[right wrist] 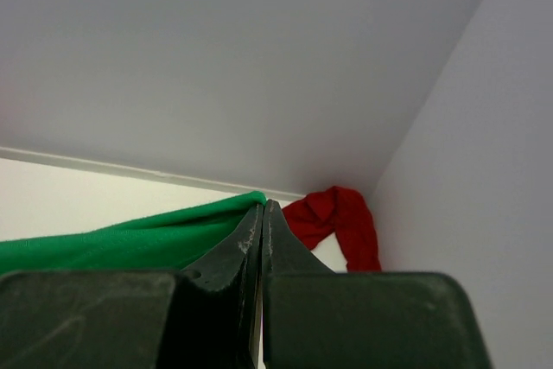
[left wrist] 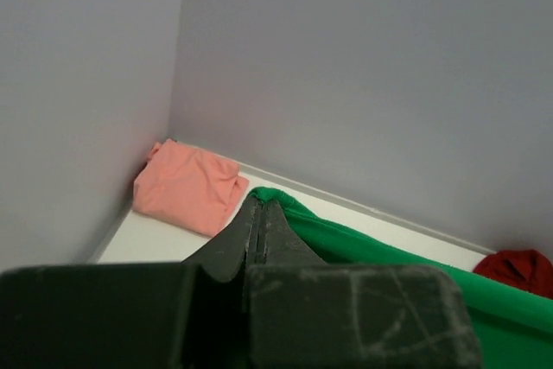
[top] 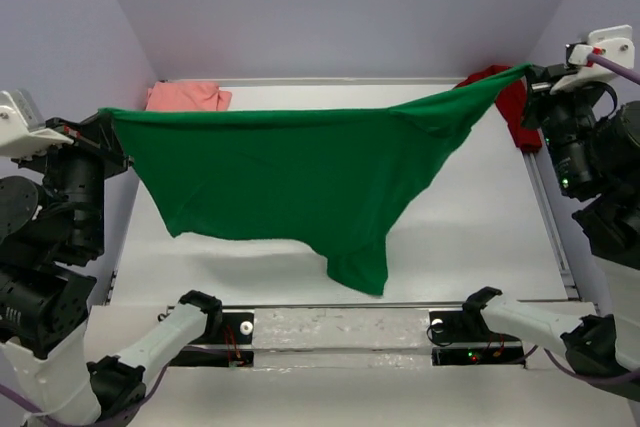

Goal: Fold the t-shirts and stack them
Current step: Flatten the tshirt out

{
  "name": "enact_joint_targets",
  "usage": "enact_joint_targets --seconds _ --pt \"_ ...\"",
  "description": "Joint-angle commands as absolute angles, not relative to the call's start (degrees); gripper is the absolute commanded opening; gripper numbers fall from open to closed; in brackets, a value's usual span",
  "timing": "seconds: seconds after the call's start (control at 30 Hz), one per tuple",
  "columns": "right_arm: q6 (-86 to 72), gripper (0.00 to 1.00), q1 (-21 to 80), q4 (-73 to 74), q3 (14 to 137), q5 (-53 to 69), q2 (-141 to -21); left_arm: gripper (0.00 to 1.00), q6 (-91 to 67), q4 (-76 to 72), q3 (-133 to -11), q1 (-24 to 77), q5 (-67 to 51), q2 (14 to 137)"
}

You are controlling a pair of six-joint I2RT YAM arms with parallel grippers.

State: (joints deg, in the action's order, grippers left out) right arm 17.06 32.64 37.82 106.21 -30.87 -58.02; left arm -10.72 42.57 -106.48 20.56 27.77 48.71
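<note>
The green t-shirt (top: 280, 177) hangs stretched between the left gripper (top: 108, 113) and the right gripper (top: 531, 72), each closed tight on one corner. Soft and light, it sags below them; corners seem the best hold.

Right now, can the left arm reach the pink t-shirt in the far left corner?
Probably not yet: the left gripper is shut on the green t-shirt, stretched in the air with the right gripper. The pink t-shirt lies near, uncovered.
</note>
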Motion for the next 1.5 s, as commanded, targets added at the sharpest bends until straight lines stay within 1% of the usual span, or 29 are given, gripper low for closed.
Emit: enact_joint_targets --seconds 0.0,0.07,0.1,0.2,0.23,0.3,0.37,0.47,0.57,0.7,0.73,0.8,0.9,0.93,1.03,1.17,1.33,1.47 --pt "24.1 0.00 32.4 25.1 105.9 -38.0 -64.0 0.00 -6.3 29.9 -102.6 21.2 34.8 54.0" --pt "25.7 0.00 32.4 23.1 108.3 -37.6 -67.8 0.00 -5.4 26.2 -102.7 21.1 34.9 58.5" --pt "27.7 0.00 32.4 22.4 111.6 -38.0 -72.1 0.00 -4.8 25.1 -103.5 21.2 35.1 60.3" --pt "30.8 0.00 32.4 20.3 117.6 -37.1 -78.3 0.00 -3.5 23.2 -110.1 21.2 34.4 67.7" --pt "31.8 0.00 31.9 20.3 122.2 -36.6 -82.2 0.00 -3.2 22.3 -112.4 21.1 34.3 69.2" --pt "32.8 0.00 31.4 20.2 126.8 -35.3 -86.0 0.00 -1.9 20.0 -114.5 21.1 34.2 73.3" --pt "34.4 0.00 31.4 20.2 132.9 -35.1 -91.2 0.00 -0.9 20.6 -119.9 21.1 34.5 77.9" --pt "35.6 0.00 31.4 20.7 138.0 -34.7 -94.6 0.00 -0.4 21.0 -124.6 21.0 34.0 81.2" --pt "34.5 0.00 31.4 21.0 136.7 -34.8 -93.0 0.00 -1.0 20.2 -123.6 21.3 33.0 79.2" --pt "33.5 0.00 32.1 21.2 131.9 -35.1 -86.0 0.00 -1.3 19.8 -119.9 22.9 33.5 73.8" --pt "32.8 0.00 32.6 21.6 130.1 -35.1 -82.7 0.00 -1.8 20.0 -119.3 23.5 33.0 72.4" --pt "30.8 0.00 33.9 24.7 130.2 -35.6 -78.4 0.00 -3.5 22.2 -118.7 25.7 32.9 69.1" --pt "26.4 0.00 34.5 31.2 130.9 -33.3 -74.3 0.00 -6.7 25.2 -116.6 27.6 30.7 64.0" --pt "25.4 0.00 34.5 32.4 130.0 -31.4 -70.9 0.00 -7.5 26.4 -116.2 27.6 29.7 61.3" --pt "22.5 0.00 34.5 33.6 127.4 -29.3 -66.0 0.00 -10.3 28.7 -114.8 27.6 27.4 57.8" --pt "17.3 0.00 34.5 37.3 126.8 -21.1 -58.8 0.00 -12.7 33.5 -114.4 27.6 26.2 54.0" --pt "13.7 0.00 34.5 39.6 127.6 -17.7 -57.0 0.00 -14.4 35.9 -113.7 27.3 25.8 52.2" --pt "12.0 0.00 34.5 41.0 126.8 -16.9 -58.7 0.00 -15.3 36.6 -111.4 27.1 26.4 52.4"
